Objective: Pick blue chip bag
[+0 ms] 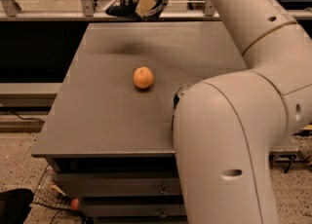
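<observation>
The blue chip bag (126, 4) is dark navy with white markings. It hangs in the air above the far edge of the grey table (112, 121), casting a shadow on the tabletop below. My gripper (146, 5) is shut on the bag's right side, at the top of the view, with its pale fingers (145, 6) wrapped over the bag. My white arm fills the right half of the view.
An orange (143, 78) sits on the middle of the table, well in front of the lifted bag. A metal railing (58, 16) runs behind the table. A wire basket (51, 194) with a small orange ball lies on the floor at the lower left.
</observation>
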Available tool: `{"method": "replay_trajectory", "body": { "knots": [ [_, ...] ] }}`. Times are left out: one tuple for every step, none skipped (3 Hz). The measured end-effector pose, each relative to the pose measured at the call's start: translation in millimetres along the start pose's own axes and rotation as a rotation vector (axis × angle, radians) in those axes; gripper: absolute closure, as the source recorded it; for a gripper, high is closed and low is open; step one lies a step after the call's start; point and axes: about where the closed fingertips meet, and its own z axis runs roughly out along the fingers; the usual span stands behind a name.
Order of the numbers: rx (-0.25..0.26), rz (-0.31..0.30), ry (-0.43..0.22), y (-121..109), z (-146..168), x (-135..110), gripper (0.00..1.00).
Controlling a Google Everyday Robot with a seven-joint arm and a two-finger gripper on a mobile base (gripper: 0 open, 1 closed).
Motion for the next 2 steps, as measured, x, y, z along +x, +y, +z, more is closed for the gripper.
{"method": "replay_trajectory", "body": {
  "knots": [
    [0.008,0.008,-0.034,-2.8,-32.2,4.2,1.0],
    [0.014,0.009,-0.075,-3.0,-60.3,5.8,1.0]
  ]
}}
